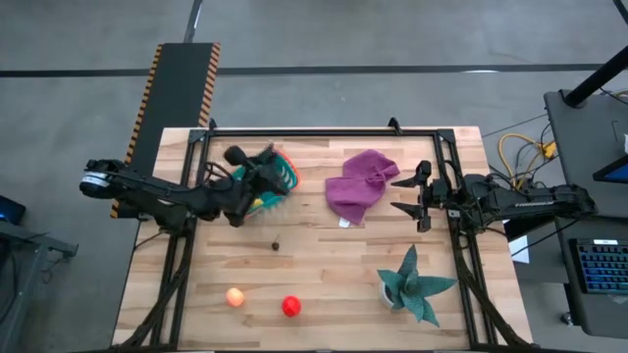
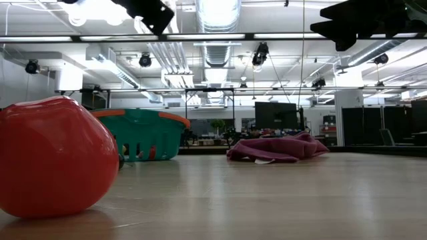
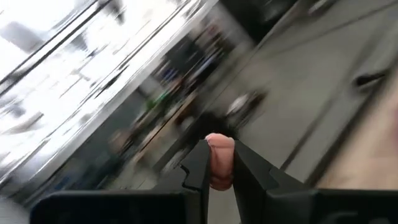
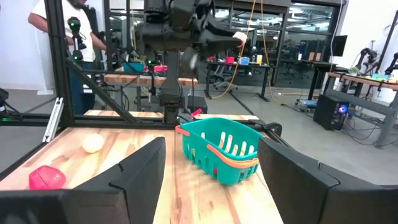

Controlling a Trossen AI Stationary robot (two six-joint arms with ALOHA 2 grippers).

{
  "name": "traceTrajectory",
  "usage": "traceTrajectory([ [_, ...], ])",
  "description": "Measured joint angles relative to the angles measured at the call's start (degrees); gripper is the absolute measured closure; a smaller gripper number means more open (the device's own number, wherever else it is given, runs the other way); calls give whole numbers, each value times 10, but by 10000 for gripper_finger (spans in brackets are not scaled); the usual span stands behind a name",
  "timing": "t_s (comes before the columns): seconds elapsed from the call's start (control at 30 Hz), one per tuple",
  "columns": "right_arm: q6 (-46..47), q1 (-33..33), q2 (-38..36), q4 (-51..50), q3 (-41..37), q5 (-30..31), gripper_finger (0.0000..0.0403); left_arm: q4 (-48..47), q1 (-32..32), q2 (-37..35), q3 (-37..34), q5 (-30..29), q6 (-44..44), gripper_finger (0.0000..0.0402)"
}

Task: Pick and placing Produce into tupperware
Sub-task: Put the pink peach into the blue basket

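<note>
The left gripper (image 3: pixel 219 165) is closed on a small pink piece of produce (image 3: pixel 220 160), pinched between its two dark fingers (image 3: pixel 198 167); that wrist view is smeared by motion, so the piece's shape is hard to make out. From above, this gripper (image 1: pixel 257 176) hangs over the teal basket (image 1: pixel 283 175) at the far left of the wooden surface (image 1: pixel 324 265), and the arm hides most of the basket, leaving only its slotted side and orange rim showing. The basket (image 4: pixel 221 149) sits upright on the surface.

The right gripper (image 1: pixel 410 194) waits at the right edge with its fingers spread wide, just right of the purple cloth (image 1: pixel 360 183).

Near the front edge lie an orange ball (image 1: pixel 235 296) and a red ball (image 1: pixel 291 306), close together. A tiny dark bit (image 1: pixel 276 245) lies between them and the basket. The teal spiky plant (image 1: pixel 412 284) stands near right.
</note>
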Motion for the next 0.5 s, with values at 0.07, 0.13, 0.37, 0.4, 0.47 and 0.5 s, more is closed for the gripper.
traceTrajectory([
  [0.07,0,0,0,0,0,0,156,-32,-3,-1,-3,91,-52,372],
  [0.13,0,0,0,0,0,0,156,-73,-2,-2,-3,210,-117,372],
  [0.37,0,0,0,0,0,0,156,-165,25,-2,-2,486,-294,372],
  [0.4,0,0,0,0,0,0,156,-192,30,-5,-2,486,-315,372],
  [0.47,0,0,0,0,0,0,156,-275,48,-14,3,484,-374,372],
  [0.5,0,0,0,0,0,0,156,-315,61,-17,9,482,-408,372],
])
